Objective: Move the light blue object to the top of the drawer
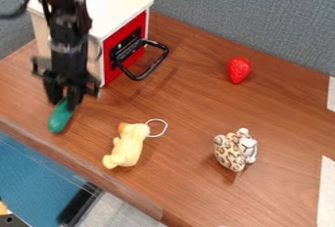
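Teal object point(59, 118) in mind, slanting just off the plain side wall of the drawer point(114, 13), with its upper end at the gripper point(64, 102). Hanging over that end, beside the same side wall of the drawer, and either clamping on it or merely bracketing it, being unable to tell which from this angle. Before raising, probably needing to confirm a firm squeeze, and perhaps seating a little deeper; working so near one end, likely risking a twist or a droop of the rounded far end. Then going straight up, clearing the drawer's top with the drooping end too, and only afterwards travelling across, rather than cutting diagonally and scraping the drawer's pale edge. Steering wide of the black handle point(153, 65) on the drawer's red front. Over the drawer's white top, aiming well inside the rim, lowering slowly, laying the length down flat, and releasing gently once fully supported, guarding against a roll.
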Motion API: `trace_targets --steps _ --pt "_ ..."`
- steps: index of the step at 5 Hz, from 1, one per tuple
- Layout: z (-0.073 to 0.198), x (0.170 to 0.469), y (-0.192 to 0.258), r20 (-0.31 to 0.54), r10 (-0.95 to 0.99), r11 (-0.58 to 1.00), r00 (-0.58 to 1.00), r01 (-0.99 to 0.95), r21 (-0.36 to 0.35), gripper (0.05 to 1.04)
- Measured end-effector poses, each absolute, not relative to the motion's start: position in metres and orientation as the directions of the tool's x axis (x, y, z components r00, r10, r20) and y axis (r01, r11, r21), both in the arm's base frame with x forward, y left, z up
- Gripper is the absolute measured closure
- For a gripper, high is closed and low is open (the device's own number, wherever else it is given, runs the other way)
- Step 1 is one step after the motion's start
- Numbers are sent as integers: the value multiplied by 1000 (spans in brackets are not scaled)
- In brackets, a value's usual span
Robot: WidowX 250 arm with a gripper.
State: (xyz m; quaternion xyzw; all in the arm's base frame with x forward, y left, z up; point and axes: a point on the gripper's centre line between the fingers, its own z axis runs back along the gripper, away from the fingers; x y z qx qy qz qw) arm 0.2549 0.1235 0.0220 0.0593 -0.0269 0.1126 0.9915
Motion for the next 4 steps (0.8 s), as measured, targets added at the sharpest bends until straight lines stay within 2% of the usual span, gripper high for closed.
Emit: trace_targets --steps 1,2,3,4 --pt "53 255 118 64 248 966 967 -252 64 941" --pt "87 277 124 86 304 951 949 -308 37 1031" --pt "115 297 128 139 328 944 934 -331 3 1017" --pt "108 287 129 122 332 940 935 -339 43 875"
